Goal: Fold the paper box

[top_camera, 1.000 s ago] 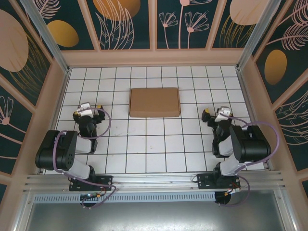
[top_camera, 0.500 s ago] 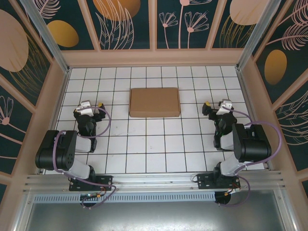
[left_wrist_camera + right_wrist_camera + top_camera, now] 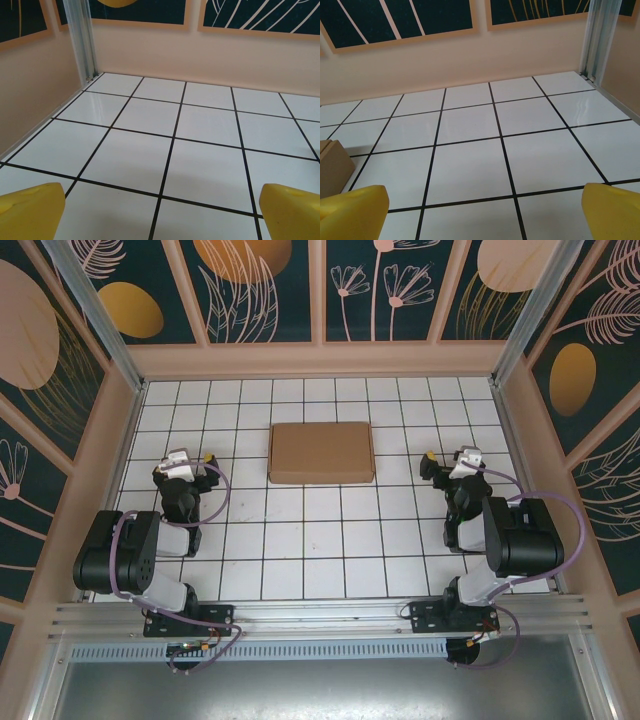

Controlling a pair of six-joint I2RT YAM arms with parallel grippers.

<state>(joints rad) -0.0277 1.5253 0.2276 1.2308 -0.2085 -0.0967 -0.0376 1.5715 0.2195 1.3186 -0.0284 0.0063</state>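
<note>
- While both my arms sit folded back near their bases, the paper box (image 3: 321, 452) lies flat on the white tiled table (image 3: 300, 540). It sits mid-table toward the far wall, a closed shallow brown rectangle.
- The top view gives the whole box and its place: between my two grippers, somewhat farther out than either, touching neither.
- The right wrist view catches one brown corner of the box (image 3: 332, 167) at its left edge, resting on the tiles and well short of my fingers.
- The left wrist view looks along bare tiles to the peach far wall (image 3: 200, 55) and a metal post (image 3: 82, 40) in the left corner.
- The right wrist view has its own metal corner post (image 3: 597, 40) at the right.
- Left gripper (image 3: 185, 462): seen from the top it sits left of the box, low over the tiles. In its wrist view (image 3: 160, 215) the yellow fingertips (image 3: 30, 210) stand at opposite bottom corners. Jaws spread wide, nothing between them but tile.
- Right gripper (image 3: 450, 462): right of the box, mirroring the left. In its wrist view (image 3: 482, 212) the yellow fingertips (image 3: 612, 210) are likewise at the far corners. Jaws spread wide, holding nothing.
- Pose, left arm: base at the near edge, black elbow block bent outward toward the left wall, forearm doubling forward, wrist aimed at the far wall.
- Pose, right arm: same fold in mirror, with the elbow block out toward the right wall and the wrist pointing away from the base.
- Both wrists look level and low, since the tile lines run off toward the far wall at a shallow angle.
</note>
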